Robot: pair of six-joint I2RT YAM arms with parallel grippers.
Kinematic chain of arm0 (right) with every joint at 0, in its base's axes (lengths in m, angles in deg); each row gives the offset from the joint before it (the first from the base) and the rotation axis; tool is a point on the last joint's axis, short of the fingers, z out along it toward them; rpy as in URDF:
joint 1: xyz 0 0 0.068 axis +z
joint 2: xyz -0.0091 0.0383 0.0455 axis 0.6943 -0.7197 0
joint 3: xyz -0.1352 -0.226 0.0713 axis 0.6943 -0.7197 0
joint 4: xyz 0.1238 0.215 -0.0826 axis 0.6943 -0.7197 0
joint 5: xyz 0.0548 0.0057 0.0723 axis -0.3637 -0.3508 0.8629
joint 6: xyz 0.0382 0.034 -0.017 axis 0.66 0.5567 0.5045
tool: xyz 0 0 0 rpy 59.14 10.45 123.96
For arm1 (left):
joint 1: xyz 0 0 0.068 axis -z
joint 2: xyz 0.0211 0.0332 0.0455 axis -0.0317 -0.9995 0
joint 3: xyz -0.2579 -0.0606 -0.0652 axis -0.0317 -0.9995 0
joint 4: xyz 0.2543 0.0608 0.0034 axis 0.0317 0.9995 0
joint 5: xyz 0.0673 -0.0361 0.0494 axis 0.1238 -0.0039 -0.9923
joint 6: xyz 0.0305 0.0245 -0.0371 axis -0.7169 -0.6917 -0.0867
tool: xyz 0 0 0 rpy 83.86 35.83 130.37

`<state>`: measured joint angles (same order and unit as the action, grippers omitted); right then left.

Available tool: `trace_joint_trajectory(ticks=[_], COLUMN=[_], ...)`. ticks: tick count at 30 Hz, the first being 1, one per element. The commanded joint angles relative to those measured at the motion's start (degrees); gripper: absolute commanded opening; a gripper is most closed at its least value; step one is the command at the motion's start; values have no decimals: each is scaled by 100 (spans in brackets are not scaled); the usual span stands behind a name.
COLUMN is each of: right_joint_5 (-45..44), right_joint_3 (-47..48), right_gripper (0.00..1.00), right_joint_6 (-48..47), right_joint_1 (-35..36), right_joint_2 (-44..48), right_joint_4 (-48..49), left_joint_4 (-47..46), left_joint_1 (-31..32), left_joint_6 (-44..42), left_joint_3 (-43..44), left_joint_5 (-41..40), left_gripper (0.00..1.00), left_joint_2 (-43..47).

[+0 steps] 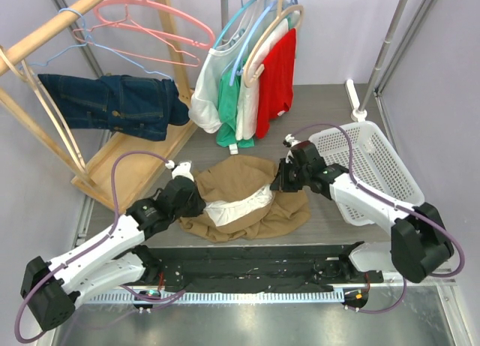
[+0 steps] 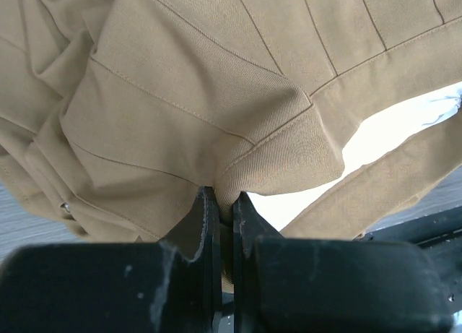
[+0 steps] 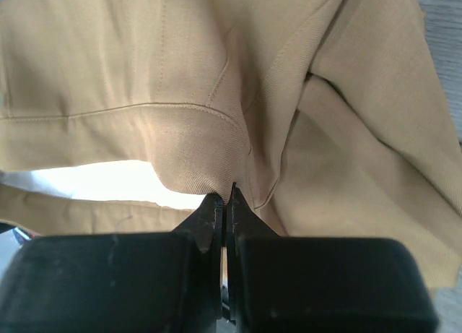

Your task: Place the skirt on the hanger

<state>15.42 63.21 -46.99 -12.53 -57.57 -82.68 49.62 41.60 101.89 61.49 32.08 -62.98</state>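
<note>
A tan skirt (image 1: 247,182) with a white lining lies crumpled on the table between my two arms. My left gripper (image 1: 196,200) is shut on the skirt's waistband at its left side; in the left wrist view the tan cloth (image 2: 188,94) is pinched between the jaws of that gripper (image 2: 222,197). My right gripper (image 1: 279,182) is shut on the waistband at the right side, and the right wrist view shows a fold of the skirt (image 3: 180,73) clamped in the gripper (image 3: 224,196). Empty pink hangers (image 1: 161,31) hang from the wooden rail at the back left.
A denim garment (image 1: 112,102) hangs over the wooden rack (image 1: 142,162) at the left. White, green and red shirts (image 1: 255,83) hang on a rail at the back. A white basket (image 1: 371,162) stands on the right. A black mat (image 1: 247,267) lies along the near edge.
</note>
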Motion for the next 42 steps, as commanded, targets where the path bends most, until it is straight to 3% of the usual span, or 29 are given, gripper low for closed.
trace_joint_trajectory(ticks=[1,5,6,9,10,13,16,26,34,39,42], right_joint_5=[-121,-149,-88,-130,-157,-175,-61,281,1661,1715,1758], right_joint_3=[137,471,602,883,972,1341,1745,3687,4574,6296,7000], right_gripper=[1,2,8,37,47,60,64,67,68,68,68], right_joint_6=[67,67,15,-82,-152,-301,-416,-1102,-1427,-1997,-1964], right_joint_1=[2,-6,2,11,2,-6,-6,11,204,450,468], right_joint_2=[-428,-727,-736,-570,-509,-350,-323,-701,-1104,-1991,-2519], right_joint_4=[409,-12,-66,-329,-400,-716,-1067,-1719,-736,-638,18], left_joint_4=[-509,-342,-263,36,115,370,493,581,511,625,669], left_joint_1=[-26,-35,-44,-44,-44,-53,-53,-44,-53,-44,-53], left_joint_6=[239,99,64,-138,-191,-376,-587,-1018,-1167,-1132,-1018], left_joint_3=[6,216,408,743,944,1253,1455,2044,2195,2159,2133], left_joint_5=[-249,-487,-513,-671,-715,-795,-760,-532,-522,-566,-637], left_gripper=[0,1,4,33,53,70,77,81,83,83,83], left_joint_2=[-193,-527,-554,-519,-502,-387,-273,-413,-449,-519,-502])
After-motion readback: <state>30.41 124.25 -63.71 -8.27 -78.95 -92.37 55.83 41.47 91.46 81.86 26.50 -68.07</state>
